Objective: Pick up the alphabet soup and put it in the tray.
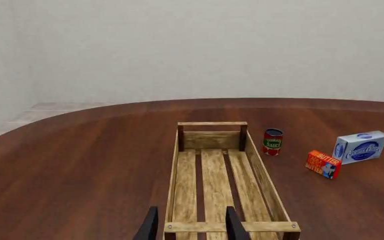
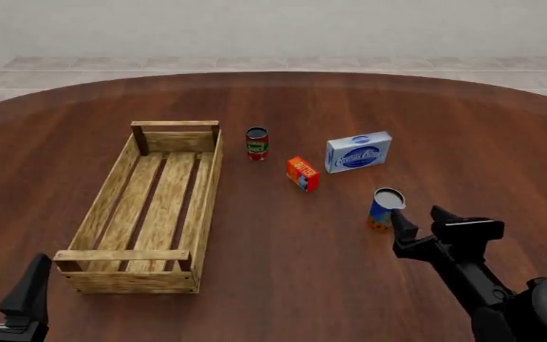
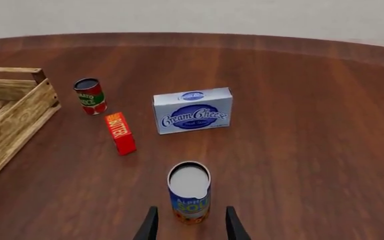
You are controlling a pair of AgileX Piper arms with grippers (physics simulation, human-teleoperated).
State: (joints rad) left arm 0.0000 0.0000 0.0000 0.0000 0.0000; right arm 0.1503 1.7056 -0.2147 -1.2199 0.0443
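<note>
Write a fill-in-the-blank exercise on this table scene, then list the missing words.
1. The blue-labelled cylindrical alphabet soup can stands on the brown wooden ____.
2. The open right gripper sits just short of the can, while the long light-wood slatted tray holds ____.
3. Between the white-and-blue cream cheese box and the red-and-green can lies the orange ____ box.

Missing words: table; nothing; butter

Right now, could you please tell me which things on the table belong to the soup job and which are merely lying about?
Belonging to the job:
- alphabet soup, upright, just ahead of the open right pincer
- tray, nothing inside

Lying about:
- red-and-green can
- butter box
- cream cheese box
</note>
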